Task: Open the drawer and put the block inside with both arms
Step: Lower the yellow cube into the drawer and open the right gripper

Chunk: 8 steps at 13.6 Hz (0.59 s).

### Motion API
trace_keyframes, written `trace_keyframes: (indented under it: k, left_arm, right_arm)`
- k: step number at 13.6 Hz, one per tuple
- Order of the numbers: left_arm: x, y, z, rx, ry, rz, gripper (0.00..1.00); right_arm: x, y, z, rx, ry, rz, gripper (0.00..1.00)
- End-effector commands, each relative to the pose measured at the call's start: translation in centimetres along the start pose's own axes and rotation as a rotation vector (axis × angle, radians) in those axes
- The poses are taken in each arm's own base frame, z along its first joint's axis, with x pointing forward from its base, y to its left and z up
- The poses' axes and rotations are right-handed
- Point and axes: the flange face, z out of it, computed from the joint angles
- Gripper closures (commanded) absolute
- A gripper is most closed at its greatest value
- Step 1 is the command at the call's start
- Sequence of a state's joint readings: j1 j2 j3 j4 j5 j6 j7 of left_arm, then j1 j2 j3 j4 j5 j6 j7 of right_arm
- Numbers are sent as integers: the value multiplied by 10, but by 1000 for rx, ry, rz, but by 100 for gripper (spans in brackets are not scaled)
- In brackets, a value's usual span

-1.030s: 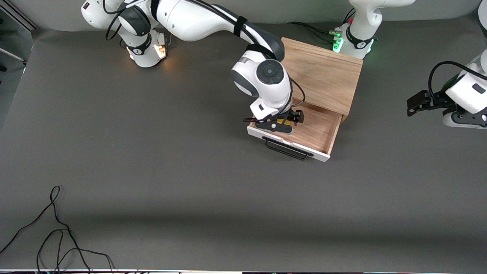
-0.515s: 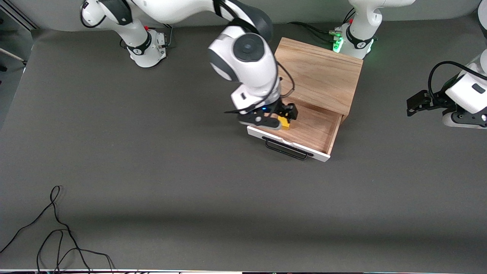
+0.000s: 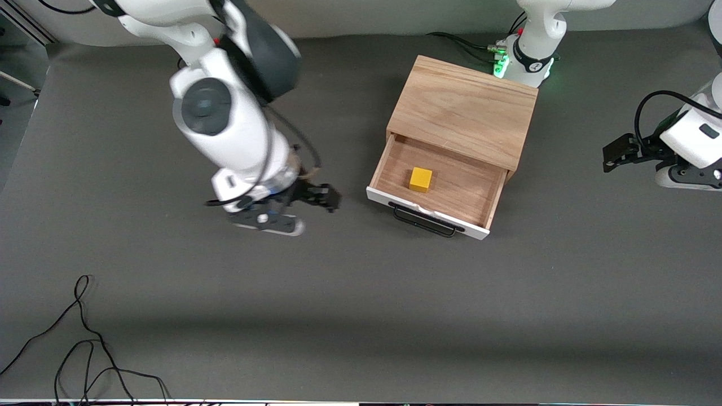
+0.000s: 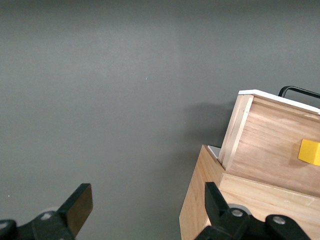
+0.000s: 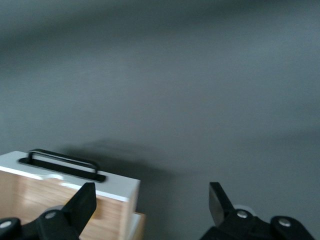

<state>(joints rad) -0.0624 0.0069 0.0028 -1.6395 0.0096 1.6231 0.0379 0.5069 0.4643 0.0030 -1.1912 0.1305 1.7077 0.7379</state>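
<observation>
The drawer (image 3: 451,189) stands pulled out of the light oak box (image 3: 465,110), its white front panel and black wire handle (image 3: 424,221) facing the front camera. The yellow block (image 3: 421,179) rests on the drawer's wood floor, free of any gripper. My right gripper (image 3: 327,198) is open and empty over the bare table beside the drawer, toward the right arm's end. Its wrist view shows the drawer front (image 5: 75,182) by its open fingers (image 5: 151,202). My left gripper (image 3: 612,155) is open and waits at the left arm's end. Its wrist view (image 4: 147,205) shows the block (image 4: 310,151).
A loose black cable (image 3: 84,338) lies on the grey table near the front camera at the right arm's end. The oak box stands close to the left arm's green-lit base (image 3: 499,65).
My right gripper let go of the block in the drawer, rose, and swung away over the table toward the right arm's end. The left arm has not moved.
</observation>
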Motion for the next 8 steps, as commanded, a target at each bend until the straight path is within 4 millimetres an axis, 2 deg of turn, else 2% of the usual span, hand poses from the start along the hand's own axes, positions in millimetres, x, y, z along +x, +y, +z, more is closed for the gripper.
trace_keyframes:
  k: [1, 4, 7, 8]
  left_arm:
    - [-1, 0, -3, -2, 10, 14, 0]
    - [-1, 1, -3, -3, 10, 16, 0]
    - [-1, 0, -3, -3, 10, 14, 0]
    - [-1, 1, -3, -2, 10, 16, 0]
  right_arm:
    - [-6, 78, -37, -9, -17, -50, 0]
    - [21, 171, -75, 0, 16, -99, 0]
    - [23, 265, -101, 7, 38, -143, 0]
    - [23, 288, -108, 9, 47, -123, 0]
